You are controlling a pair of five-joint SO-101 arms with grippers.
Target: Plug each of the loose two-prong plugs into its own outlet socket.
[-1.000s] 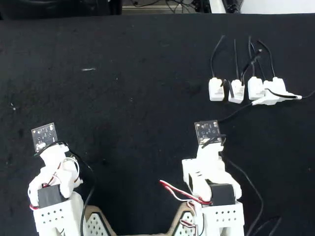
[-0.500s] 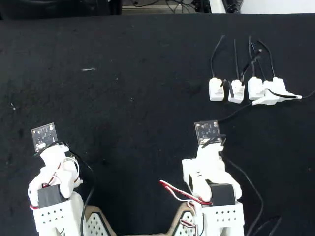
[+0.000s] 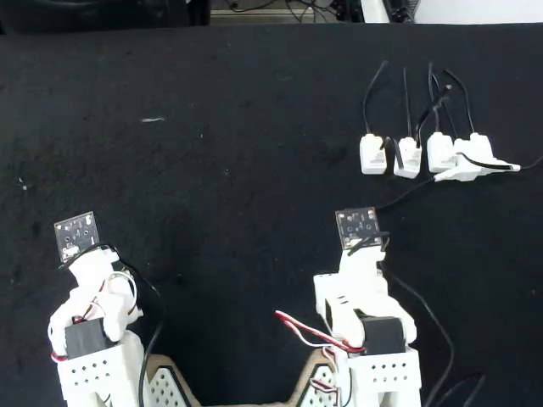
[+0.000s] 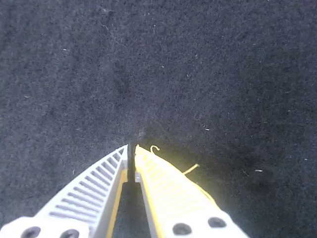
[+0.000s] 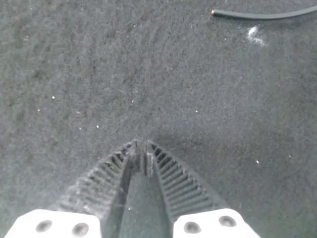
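**While Both Grippers Are Sitting Closed and Empty, a Loose Plug Is Lying Against the Socket Row**

While the row of white socket blocks (image 3: pixel 408 157) is sitting on the black table cloth (image 3: pixel 212 127), both arms are standing back from it, and neither is touching it. Four blocks are making up the row, lying just beside one another. Thin black cords (image 3: pixel 371 89) are running from them on the side away from the arms. A loose white plug (image 3: pixel 458 173) is lying slantwise against the arm-facing side of the row, at the end farther from the left arm (image 3: pixel 92 292). It is touching the last two blocks, and a black cord is crossing over it. Whether any plug is sitting in a block, I cannot tell.

The right arm (image 3: pixel 363 292) is standing nearer the row, and the left arm is standing well apart from it. The left gripper (image 4: pixel 132 148) is hanging over bare cloth, its white finger (image 4: pixel 94 183) and yellow finger (image 4: pixel 163 183) pressing together at the tips and holding nothing. The right gripper (image 5: pixel 142 145) is also sitting closed, its two black ribbed fingers meeting at the tips with nothing between them. A black cable (image 5: pixel 257 15) is lying on the cloth ahead of the right gripper, apart from it.

Small circuit boards (image 3: pixel 357 225) are sitting on the wrists, and any marking on them is too small to read.
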